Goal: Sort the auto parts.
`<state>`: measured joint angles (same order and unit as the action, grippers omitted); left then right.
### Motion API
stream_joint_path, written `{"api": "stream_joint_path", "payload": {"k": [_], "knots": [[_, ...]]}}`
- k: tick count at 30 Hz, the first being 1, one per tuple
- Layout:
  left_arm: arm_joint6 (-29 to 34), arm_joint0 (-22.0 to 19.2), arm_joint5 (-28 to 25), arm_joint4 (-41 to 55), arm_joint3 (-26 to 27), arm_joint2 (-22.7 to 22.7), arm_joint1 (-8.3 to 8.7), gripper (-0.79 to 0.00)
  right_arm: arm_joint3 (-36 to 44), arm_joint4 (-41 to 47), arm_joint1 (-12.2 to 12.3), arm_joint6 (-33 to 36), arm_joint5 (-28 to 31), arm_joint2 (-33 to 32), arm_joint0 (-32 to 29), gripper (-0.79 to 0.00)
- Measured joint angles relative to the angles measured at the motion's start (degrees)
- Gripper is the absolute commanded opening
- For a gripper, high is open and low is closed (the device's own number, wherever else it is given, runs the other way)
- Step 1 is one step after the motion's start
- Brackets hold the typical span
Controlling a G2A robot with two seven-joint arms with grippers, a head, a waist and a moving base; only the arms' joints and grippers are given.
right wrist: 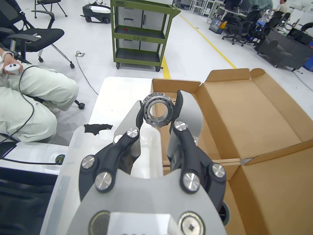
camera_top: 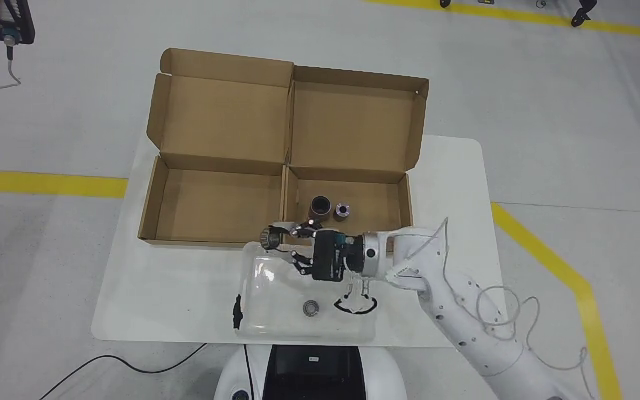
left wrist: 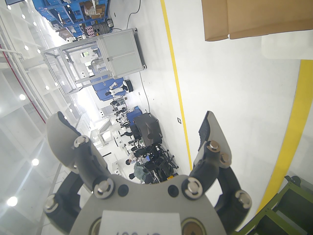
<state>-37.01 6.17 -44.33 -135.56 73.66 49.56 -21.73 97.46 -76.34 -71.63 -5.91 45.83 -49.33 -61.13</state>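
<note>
Right wrist view shows the right hand (right wrist: 158, 113) pinching a roller bearing (right wrist: 159, 122) between its two fingertips, one pad on each side of the exposed rollers, and the bore faces the camera. Top view places this bearing (camera_top: 268, 238) in the air above the front wall of the left cardboard box (camera_top: 200, 205), close to the seam where that box meets the right cardboard box (camera_top: 385, 205). The grip height appears chosen to clear the box wall before release. The right cardboard box holds two sorted parts: a dark ring-shaped part (camera_top: 320, 207) and, just beside it, a smaller silvery part (camera_top: 343, 210). Which box is meant to receive the bearing cannot be told. The clear plastic bin (camera_top: 262, 300) stands on the desk (camera_top: 450, 200) directly in front of the boxes, keeping the transfer path short. A metal ring part (camera_top: 311, 306) lies on the bin floor near a thin black loop (camera_top: 350, 305), so sorting is judged unfinished. Left wrist view shows the left hand (left wrist: 134, 123) spread wide and holding nothing, aimed away from the desk toward the workshop floor.
</note>
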Motion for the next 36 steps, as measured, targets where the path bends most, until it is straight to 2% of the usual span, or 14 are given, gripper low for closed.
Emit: {"api": "stream_joint_path", "payload": {"k": [12, 15, 26, 30, 36], "knots": [[0.0, 0.0, 0.0, 0.0, 0.0, 0.0, 0.0, 0.0, -0.1, 5.9, -1.0, -9.4, -1.6, -2.1, 4.5, -0.785], [0.0, 0.0, 0.0, 0.0, 0.0, 0.0, 0.0, 0.0, -0.5, 7.1, -0.8, -14.0, -0.8, -3.6, 3.3, -0.785], [0.0, 0.0, 0.0, 0.0, 0.0, 0.0, 0.0, 0.0, 1.5, 3.2, 0.0, -26.0, -1.4, -7.7, -2.7, -0.785], [0.0, 0.0, 0.0, 0.0, 0.0, 0.0, 0.0, 0.0, 1.2, 1.8, 0.5, -31.9, 0.1, -9.8, -4.9, -0.785], [0.0, 0.0, 0.0, 0.0, 0.0, 0.0, 0.0, 0.0, 1.5, -0.7, 1.0, -37.1, 1.2, -11.7, -6.9, -0.785]]}}
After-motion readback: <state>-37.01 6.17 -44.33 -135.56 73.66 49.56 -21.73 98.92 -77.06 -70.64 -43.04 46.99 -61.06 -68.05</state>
